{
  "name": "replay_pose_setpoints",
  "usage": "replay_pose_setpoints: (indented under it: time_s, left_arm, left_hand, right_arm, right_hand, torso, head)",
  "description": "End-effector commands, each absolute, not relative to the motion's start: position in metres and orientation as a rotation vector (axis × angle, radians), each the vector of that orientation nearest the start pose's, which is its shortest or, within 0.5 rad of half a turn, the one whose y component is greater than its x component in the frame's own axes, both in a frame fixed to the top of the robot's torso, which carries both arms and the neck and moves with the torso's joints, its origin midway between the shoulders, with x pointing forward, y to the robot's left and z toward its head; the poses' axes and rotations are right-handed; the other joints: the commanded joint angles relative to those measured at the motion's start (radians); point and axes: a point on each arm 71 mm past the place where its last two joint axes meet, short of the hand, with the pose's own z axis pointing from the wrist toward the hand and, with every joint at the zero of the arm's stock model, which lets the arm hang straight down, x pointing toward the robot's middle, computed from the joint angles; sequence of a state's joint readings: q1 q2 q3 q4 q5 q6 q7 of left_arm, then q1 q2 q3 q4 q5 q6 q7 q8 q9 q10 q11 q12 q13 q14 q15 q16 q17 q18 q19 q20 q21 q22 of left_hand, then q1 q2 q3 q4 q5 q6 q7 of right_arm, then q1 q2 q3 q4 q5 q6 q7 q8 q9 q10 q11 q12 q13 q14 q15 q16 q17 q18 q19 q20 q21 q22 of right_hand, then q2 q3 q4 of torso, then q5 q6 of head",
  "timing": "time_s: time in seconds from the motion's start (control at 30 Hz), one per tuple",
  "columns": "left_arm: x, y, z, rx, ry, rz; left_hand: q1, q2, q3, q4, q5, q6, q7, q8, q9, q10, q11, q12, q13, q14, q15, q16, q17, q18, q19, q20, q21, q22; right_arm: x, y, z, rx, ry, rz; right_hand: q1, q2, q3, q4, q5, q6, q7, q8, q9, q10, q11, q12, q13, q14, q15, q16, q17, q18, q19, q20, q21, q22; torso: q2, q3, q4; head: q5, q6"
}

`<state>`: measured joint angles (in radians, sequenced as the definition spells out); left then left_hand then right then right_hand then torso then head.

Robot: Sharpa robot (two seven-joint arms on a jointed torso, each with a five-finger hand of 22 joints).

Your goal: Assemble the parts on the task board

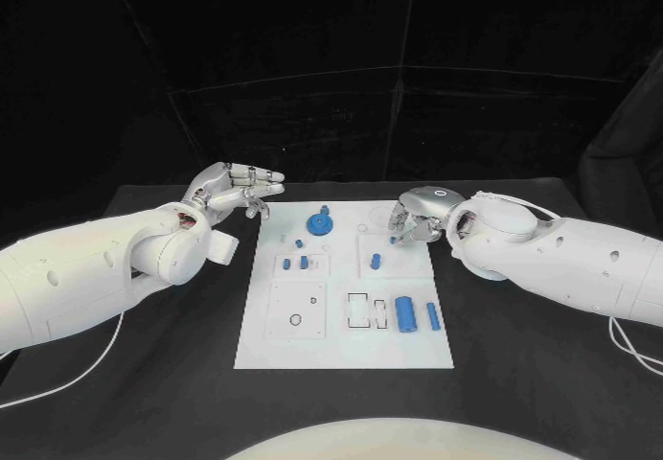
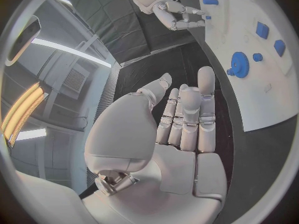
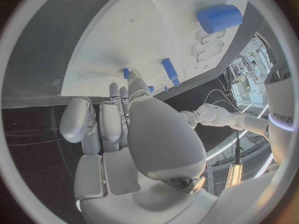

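Nearest us, the white task board (image 1: 346,335) lies mid-table, blue parts (image 1: 406,313) scattered on it. Our right hand (image 1: 419,217) reaches for a small blue part (image 3: 126,73) on the board; our left hand (image 1: 232,190) hovers beside the board's far corner, fingers apart, holding nothing.

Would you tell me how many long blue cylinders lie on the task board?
2: a thick cylinder and a thinner cylinder lie side by side near the task board's right edge; the right hand may hide more.
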<state>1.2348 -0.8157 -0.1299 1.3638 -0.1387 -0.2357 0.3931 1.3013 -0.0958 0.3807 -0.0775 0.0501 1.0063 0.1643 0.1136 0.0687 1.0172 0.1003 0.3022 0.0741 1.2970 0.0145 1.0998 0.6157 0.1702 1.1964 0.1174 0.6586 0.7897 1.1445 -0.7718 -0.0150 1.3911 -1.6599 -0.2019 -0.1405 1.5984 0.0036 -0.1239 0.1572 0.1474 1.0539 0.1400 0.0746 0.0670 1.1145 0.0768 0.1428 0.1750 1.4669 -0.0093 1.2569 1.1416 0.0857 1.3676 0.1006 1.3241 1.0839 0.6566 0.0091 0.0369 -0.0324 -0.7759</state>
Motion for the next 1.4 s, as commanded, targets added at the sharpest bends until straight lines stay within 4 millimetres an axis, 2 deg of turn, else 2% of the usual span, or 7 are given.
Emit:
replay_pose_setpoints:
  time_s: [0.03,0.37,0.6,0.8,1.13,1.2,1.4]
  left_arm:
    - [0.51,0.24,-0.196,-1.019,1.421,-1.494]
    - [0.508,0.238,-0.195,-1.028,1.415,-1.509]
    - [0.508,0.239,-0.196,-1.032,1.418,-1.506]
    - [0.508,0.239,-0.196,-1.034,1.421,-1.503]
    - [0.508,0.239,-0.197,-1.038,1.427,-1.501]
    - [0.508,0.24,-0.197,-1.039,1.429,-1.5]
    - [0.509,0.241,-0.197,-1.043,1.431,-1.494]
  left_hand:
    - [-0.001,0.012,-0.008,-0.001,-0.001,0.01,0.0,0.003,0.001,0.007,0.001,0.004,0.001,-0.008,0.001,-0.006,-0.004,0.014,-0.005,0.0,-0.005,-0.002]
    - [0.0,0.014,-0.008,-0.002,-0.001,0.008,0.001,0.001,0.0,0.007,0.001,0.006,0.001,-0.01,0.0,-0.008,-0.007,0.013,-0.006,-0.001,-0.008,-0.004]
    - [0.0,0.017,-0.008,-0.002,-0.001,0.007,0.002,0.001,-0.001,0.006,0.001,0.007,0.0,-0.011,0.001,-0.01,-0.01,0.013,-0.006,-0.001,-0.01,-0.005]
    - [0.001,0.019,-0.008,-0.002,-0.001,0.007,0.002,0.001,-0.001,0.005,0.001,0.008,0.0,-0.012,0.001,-0.01,-0.011,0.013,-0.006,-0.001,-0.011,-0.006]
    - [0.004,0.021,-0.007,-0.004,-0.001,0.006,0.002,0.0,-0.001,0.003,0.002,0.008,-0.001,-0.012,0.001,-0.01,-0.011,0.013,-0.006,-0.001,-0.013,-0.008]
    - [0.004,0.021,-0.007,-0.004,-0.001,0.006,0.002,0.0,-0.001,0.003,0.002,0.008,-0.001,-0.012,0.001,-0.01,-0.011,0.013,-0.006,-0.001,-0.013,-0.008]
    - [0.008,0.025,-0.006,-0.007,-0.001,0.014,0.002,0.004,0.001,-0.002,0.002,0.009,-0.002,-0.014,0.001,-0.013,-0.018,0.013,-0.005,-0.001,-0.017,-0.011]
  right_arm:
    - [0.5,-0.199,-0.22,-0.362,1.768,0.431]
    - [0.5,-0.194,-0.226,-0.371,1.791,0.436]
    - [0.498,-0.191,-0.232,-0.381,1.826,0.441]
    - [0.497,-0.19,-0.236,-0.389,1.854,0.437]
    - [0.497,-0.19,-0.231,-0.344,1.782,0.442]
    - [0.497,-0.19,-0.229,-0.327,1.751,0.454]
    - [0.493,-0.191,-0.222,-0.281,1.693,0.493]
  right_hand:
    - [0.012,0.002,0.009,-0.001,-0.009,-0.001,0.006,-0.007,-0.001,0.003,0.006,-0.006,-0.01,0.024,0.01,-0.006,-0.001,0.008,0.002,0.006,-0.006,0.0]
    - [0.043,0.018,0.065,-0.011,-0.029,0.007,0.01,-0.009,-0.001,0.019,0.01,-0.027,-0.06,0.027,0.011,-0.008,-0.004,0.007,0.008,0.008,-0.003,0.006]
    - [0.064,0.036,0.162,-0.014,-0.066,0.033,0.005,-0.007,0.0,0.053,0.004,-0.04,-0.096,0.027,0.006,-0.025,-0.036,0.005,0.017,0.004,0.004,0.017]
    - [0.047,0.016,0.234,-0.014,-0.07,0.048,0.002,-0.007,0.0,0.074,0.0,-0.05,-0.111,0.029,0.004,-0.031,-0.056,0.003,0.022,0.002,0.008,0.023]
    - [0.01,-0.021,0.418,-0.045,-0.078,0.076,0.002,-0.007,0.001,0.111,-0.003,-0.064,-0.11,0.03,-0.002,-0.019,-0.062,0.002,0.03,-0.004,0.013,0.032]
    - [-0.03,-0.054,0.509,-0.067,-0.077,0.081,-0.002,-0.008,0.001,0.12,-0.005,-0.07,-0.11,0.029,-0.004,-0.013,-0.066,0.0,0.031,-0.003,0.015,0.034]
    - [-0.094,-0.091,0.61,-0.101,-0.076,0.084,0.004,-0.008,0.001,0.127,-0.003,-0.073,-0.108,0.027,-0.002,-0.008,-0.073,0.001,0.031,-0.004,0.015,0.034]
  torso:
    - [0.0,-0.0008,0.0006]
    - [0.0,0.0005,-0.0015]
    - [0.001,0.0016,-0.001]
    - [0.0,0.0008,-0.0022]
    - [0.0,0.0011,-0.0021]
    - [0.0,0.001,-0.0021]
    - [-0.002,-0.0007,-0.002]
  head:
    - [0.001,0.0]
    - [-0.001,-0.001]
    - [0.0,-0.003]
    - [0.001,-0.007]
    - [0.0,-0.008]
    - [0.0,-0.009]
    - [-0.005,-0.004]
